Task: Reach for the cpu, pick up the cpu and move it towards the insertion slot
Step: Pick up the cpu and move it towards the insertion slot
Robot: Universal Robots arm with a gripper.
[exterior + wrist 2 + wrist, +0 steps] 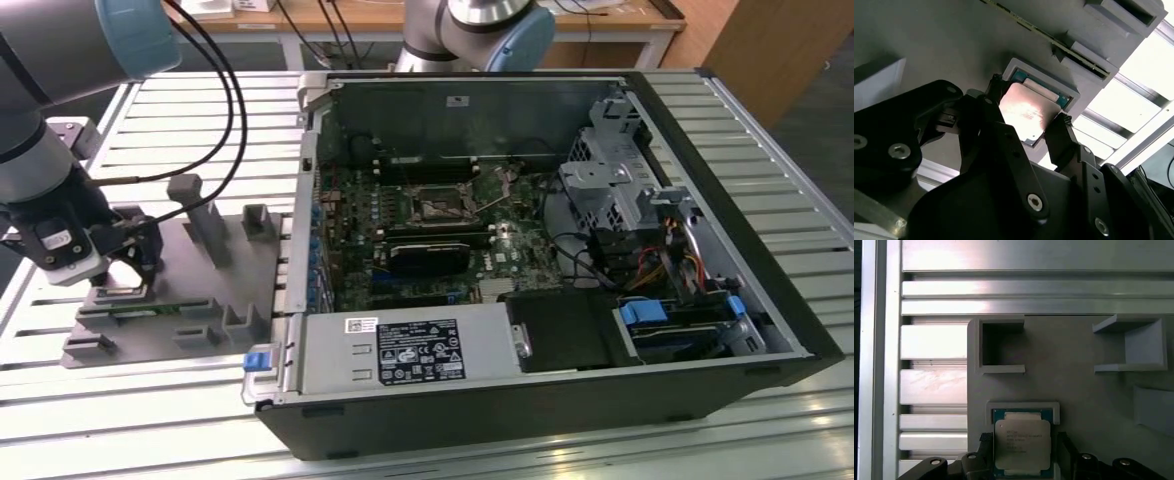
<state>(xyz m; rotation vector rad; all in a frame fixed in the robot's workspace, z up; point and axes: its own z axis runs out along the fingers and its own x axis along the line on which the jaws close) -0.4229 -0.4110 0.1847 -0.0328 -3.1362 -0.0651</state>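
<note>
The cpu, a flat square chip with a silvery top and a green rim, lies in a small raised recess of the grey plastic tray. My gripper straddles it, one black finger against one side and the other against the opposite side, so it is shut on the chip, which sits low at the recess. In the exterior view the gripper stands over the tray at the exterior view's left. The insertion slot is a black square socket on the motherboard inside the open computer case.
Upright grey posts rise from the tray just beside the gripper. The computer case lies open on a slatted aluminium table, with a power supply, a drive cage and cables around the socket. A second arm's base stands behind.
</note>
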